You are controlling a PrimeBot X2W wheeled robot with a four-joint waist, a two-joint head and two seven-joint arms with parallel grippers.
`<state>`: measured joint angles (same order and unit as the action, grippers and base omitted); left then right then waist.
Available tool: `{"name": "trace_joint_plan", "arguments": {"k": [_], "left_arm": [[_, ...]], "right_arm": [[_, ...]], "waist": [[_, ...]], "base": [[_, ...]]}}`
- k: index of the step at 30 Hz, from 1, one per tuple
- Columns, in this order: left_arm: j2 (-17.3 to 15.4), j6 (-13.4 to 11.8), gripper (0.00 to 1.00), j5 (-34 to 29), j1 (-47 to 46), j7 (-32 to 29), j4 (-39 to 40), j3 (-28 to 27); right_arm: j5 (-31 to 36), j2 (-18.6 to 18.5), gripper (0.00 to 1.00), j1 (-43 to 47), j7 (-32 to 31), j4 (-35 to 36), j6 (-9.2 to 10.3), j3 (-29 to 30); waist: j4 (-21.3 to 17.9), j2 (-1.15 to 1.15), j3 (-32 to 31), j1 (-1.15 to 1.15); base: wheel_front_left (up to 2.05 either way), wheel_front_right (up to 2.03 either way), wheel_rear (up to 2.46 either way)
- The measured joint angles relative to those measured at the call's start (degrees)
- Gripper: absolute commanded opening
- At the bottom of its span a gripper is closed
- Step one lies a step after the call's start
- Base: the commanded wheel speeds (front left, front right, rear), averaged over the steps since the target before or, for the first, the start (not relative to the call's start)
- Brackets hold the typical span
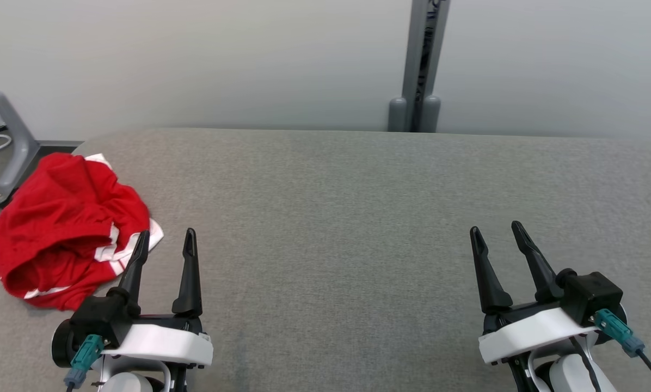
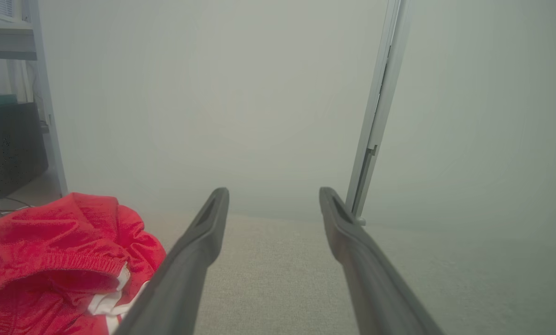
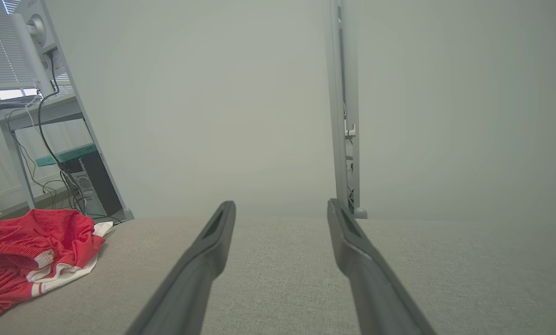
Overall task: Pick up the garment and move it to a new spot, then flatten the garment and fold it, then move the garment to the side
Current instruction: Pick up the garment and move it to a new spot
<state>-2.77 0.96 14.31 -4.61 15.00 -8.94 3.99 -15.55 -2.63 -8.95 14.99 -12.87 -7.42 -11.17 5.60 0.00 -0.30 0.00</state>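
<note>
Nothing is done yet: the crumpled red-and-white cloth garment lies beside the left claw, it and the right claw spread empty.

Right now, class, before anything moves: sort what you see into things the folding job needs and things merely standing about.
Job: red garment, crumpled; grey table it lies on; left gripper and right gripper, both open and empty.
Standing about: grey post behind the table; computer tower on the floor.
</note>
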Motion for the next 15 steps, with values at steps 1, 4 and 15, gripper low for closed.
{"name": "trace_joint_plan", "arguments": {"k": [1, 4, 15], "left_arm": [[0.0, -0.02, 1.0, 0.02, 0.01, 0.0, 0.13, -0.01], [0.02, -0.07, 1.0, 0.23, 0.02, -0.01, 0.32, 0.05], [0.01, -1.22, 1.0, -0.01, 0.16, 0.0, 2.34, 0.07]], "right_arm": [[0.0, 0.0, 1.0, 0.05, 0.0, 0.11, 0.0, -0.07], [0.02, 0.0, 1.0, 0.08, 0.0, 0.47, 0.0, -0.21], [1.56, 0.0, 1.0, 0.89, 0.0, 0.97, 0.0, -0.35]], "waist": [[0.52, 0.0, 0.04, 0.0], [2.09, 0.0, 0.26, 0.0], [7.83, 0.0, 0.57, 0.0]], "base": [[0.0, 0.0, 0.0], [0.0, 0.0, 0.0], [0.0, 0.0, 0.0]]}}
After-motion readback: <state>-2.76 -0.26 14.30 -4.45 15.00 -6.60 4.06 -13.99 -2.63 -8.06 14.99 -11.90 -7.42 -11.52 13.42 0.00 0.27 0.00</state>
